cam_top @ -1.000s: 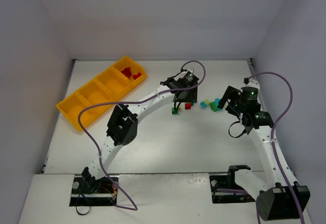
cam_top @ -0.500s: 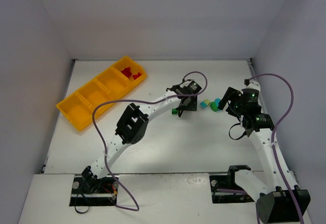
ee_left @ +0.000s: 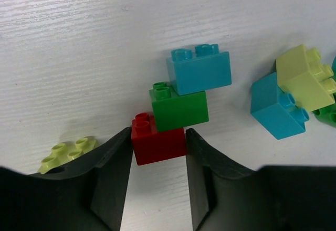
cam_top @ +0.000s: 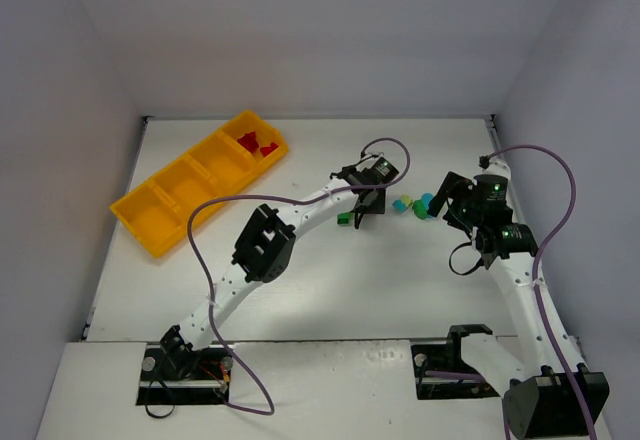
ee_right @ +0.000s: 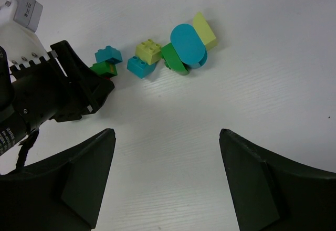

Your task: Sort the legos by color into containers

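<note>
Clamping the left pincer point(ee_left: 158, 135) on both flanks of the red brick point(ee_left: 157, 146), down on the bench point(ee_left: 79, 42) against the green brick point(ee_left: 178, 107), probably for carrying to the tray point(cam_top: 150, 222), joining the red legos point(cam_top: 257, 144) lying in its end compartment. Holding the right pincer point(ee_right: 167, 152) wide apart and empty above the bench, likely to avoid crowding. Showing that contact only in the left wrist view; hiding the brick beneath the arm in the top view, yet alone showing the tray, well apart to the left.

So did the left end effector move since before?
Yes. In the top view the left end effector came down, closer to the bench.
</note>
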Action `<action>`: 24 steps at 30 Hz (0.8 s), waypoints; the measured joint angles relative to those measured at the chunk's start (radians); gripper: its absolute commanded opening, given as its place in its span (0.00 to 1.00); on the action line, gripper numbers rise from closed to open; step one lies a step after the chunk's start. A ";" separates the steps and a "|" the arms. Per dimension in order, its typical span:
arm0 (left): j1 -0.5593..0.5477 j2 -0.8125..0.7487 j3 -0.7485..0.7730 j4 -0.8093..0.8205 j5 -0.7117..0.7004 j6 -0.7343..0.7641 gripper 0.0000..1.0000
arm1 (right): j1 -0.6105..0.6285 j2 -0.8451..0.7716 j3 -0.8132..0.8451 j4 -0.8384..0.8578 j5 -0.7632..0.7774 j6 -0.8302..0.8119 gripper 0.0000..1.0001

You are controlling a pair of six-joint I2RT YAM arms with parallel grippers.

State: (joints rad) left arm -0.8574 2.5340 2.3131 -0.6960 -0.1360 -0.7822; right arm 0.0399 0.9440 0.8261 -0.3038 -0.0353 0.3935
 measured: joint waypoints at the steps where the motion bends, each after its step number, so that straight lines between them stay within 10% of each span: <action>1: 0.000 0.001 0.000 0.000 -0.003 0.003 0.30 | 0.000 0.000 0.000 0.000 0.000 0.000 0.77; 7: 0.001 0.001 -0.001 0.004 -0.016 0.030 0.08 | 0.000 0.000 0.000 0.000 0.000 -0.001 0.77; 24: 0.079 -0.484 -0.397 0.238 0.124 0.558 0.07 | 0.000 0.048 0.153 0.024 -0.305 -0.115 0.85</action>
State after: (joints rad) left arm -0.7780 2.0495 1.9163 -0.4583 -0.0116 -0.2245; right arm 0.0399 0.9920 0.9787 -0.2802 -0.3405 0.2787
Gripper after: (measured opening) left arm 0.318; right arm 0.853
